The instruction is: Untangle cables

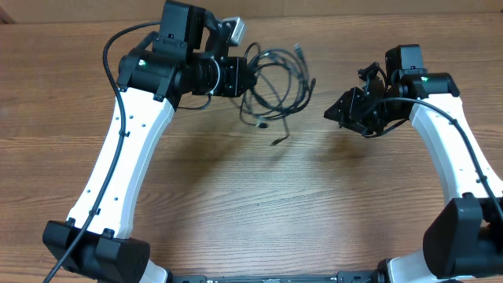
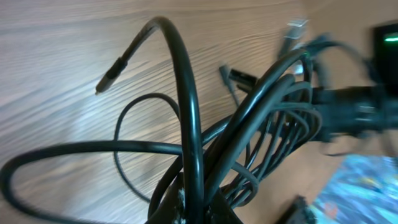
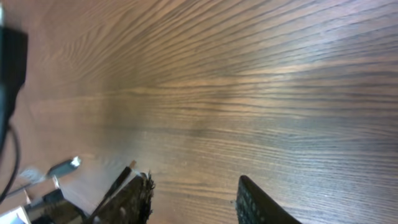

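Note:
A tangle of thin black cables (image 1: 275, 82) hangs in the air at the back middle of the table, with plug ends dangling toward the wood. My left gripper (image 1: 244, 77) is shut on the bundle's left side and holds it up. In the left wrist view the cables (image 2: 249, 124) loop out from between my fingers (image 2: 199, 208), and one plug end (image 2: 107, 78) sticks out to the left. My right gripper (image 1: 336, 112) is open and empty, to the right of the bundle and apart from it. In the right wrist view my fingers (image 3: 194, 196) frame bare wood, with cable ends (image 3: 59, 169) at the left edge.
The wooden table (image 1: 251, 196) stretches toward the front under both white arms. A black camera block (image 1: 402, 59) sits on the right wrist. A shiny patterned object (image 2: 357, 190) shows at the lower right of the left wrist view.

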Action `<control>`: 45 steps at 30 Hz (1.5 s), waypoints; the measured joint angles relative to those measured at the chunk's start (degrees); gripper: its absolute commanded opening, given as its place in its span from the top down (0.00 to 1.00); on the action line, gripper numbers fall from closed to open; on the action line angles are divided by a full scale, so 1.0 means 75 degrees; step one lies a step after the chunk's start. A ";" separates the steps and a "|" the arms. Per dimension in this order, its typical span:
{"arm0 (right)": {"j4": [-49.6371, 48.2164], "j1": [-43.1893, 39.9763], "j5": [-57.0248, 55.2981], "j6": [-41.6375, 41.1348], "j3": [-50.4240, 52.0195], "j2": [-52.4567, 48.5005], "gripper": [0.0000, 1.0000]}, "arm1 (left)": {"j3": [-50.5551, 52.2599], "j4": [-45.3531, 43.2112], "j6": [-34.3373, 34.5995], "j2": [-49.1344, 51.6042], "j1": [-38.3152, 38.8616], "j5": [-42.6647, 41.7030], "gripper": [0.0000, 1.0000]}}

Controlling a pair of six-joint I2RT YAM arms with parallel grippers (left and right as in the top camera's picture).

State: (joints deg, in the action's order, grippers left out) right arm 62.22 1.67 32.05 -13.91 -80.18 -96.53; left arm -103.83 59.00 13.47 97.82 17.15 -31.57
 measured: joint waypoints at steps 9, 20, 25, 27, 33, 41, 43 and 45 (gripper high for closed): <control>-0.0259 0.0901 0.0239 0.0338 -0.0484 0.1262 0.53 | 0.0000 0.0417 0.0784 0.0000 0.0000 0.1230 0.96; -0.1504 0.2454 -0.0064 -0.0204 -0.0568 0.1533 0.54 | 0.0000 0.1142 0.1935 0.0000 0.0000 0.1390 0.96; -0.1711 0.3054 -0.0396 -0.0061 -0.0568 0.1411 0.59 | 0.0000 0.1154 0.2055 0.0000 0.0000 0.1067 0.96; -0.1751 0.3206 -0.0536 0.0050 -0.0568 0.1285 0.63 | 0.0000 0.1183 0.2075 0.0000 0.0000 0.0921 0.96; -0.1862 0.3267 -0.0731 0.0469 -0.0568 0.0731 0.67 | 0.0000 0.1317 0.2075 0.0000 0.0000 0.0519 0.96; -0.2025 0.3267 -0.0944 0.0717 -0.0568 0.0411 0.80 | 0.0000 0.1338 0.1821 0.0000 0.0000 -0.0466 0.96; -0.1955 0.3267 -0.1279 0.0536 -0.0568 0.0297 0.91 | 0.0000 0.1338 0.1626 0.0000 0.0000 -0.0868 0.96; -0.1737 0.3267 -0.1786 0.0096 -0.0568 0.0213 0.96 | 0.0000 0.1341 0.1428 0.0000 -0.0015 -0.1180 0.96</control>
State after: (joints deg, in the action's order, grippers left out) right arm 49.19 26.17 18.65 -13.19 -84.44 -94.94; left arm -103.83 69.06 24.18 97.82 17.04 -40.42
